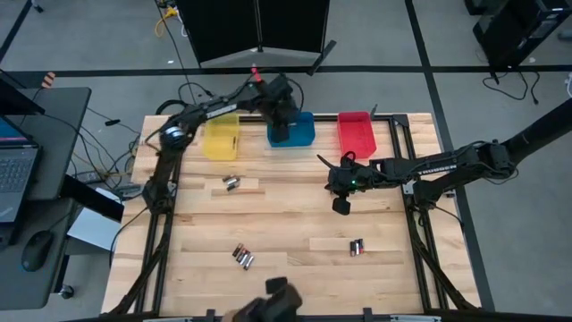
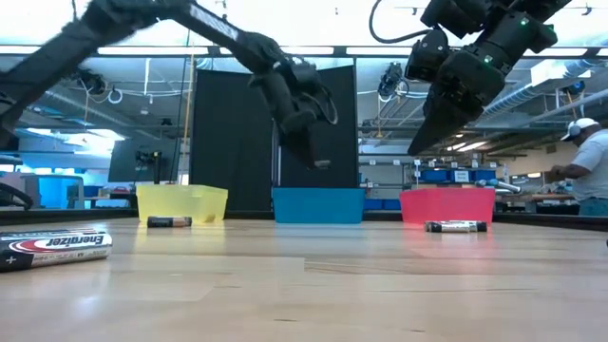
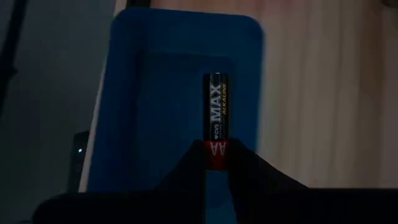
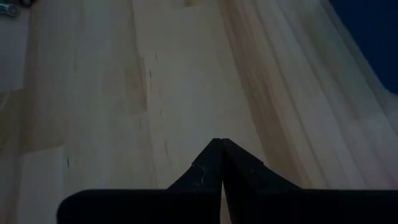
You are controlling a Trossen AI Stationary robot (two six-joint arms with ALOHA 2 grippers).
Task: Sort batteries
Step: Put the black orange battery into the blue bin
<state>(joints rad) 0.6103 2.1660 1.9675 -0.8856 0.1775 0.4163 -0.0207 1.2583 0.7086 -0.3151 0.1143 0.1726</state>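
Observation:
My left gripper (image 3: 217,163) hangs over the blue bin (image 3: 161,93) at the table's far edge, shut on a black AA battery (image 3: 217,106) with a red end. The high view shows this gripper (image 1: 282,132) above the blue bin (image 1: 302,131). My right gripper (image 1: 340,205) hovers shut above bare wood right of the table's middle, holding nothing (image 4: 222,144). Loose batteries lie on the table at the left middle (image 1: 231,182), near left (image 1: 242,257) and near right (image 1: 357,247). My left gripper pinches the battery's red end (image 3: 217,147) between its two fingertips. The fingers slant down from above. The battery sticks out past the fingertips, crosswise to the fingers, its black body free. It is lifted clear, above the inside of the blue bin.
A yellow bin (image 1: 222,137) stands left of the blue one and a red bin (image 1: 355,132) right of it, all along the far edge. In the low view a large battery (image 2: 52,249) lies close to the camera. A person (image 2: 589,166) stands in the room behind.

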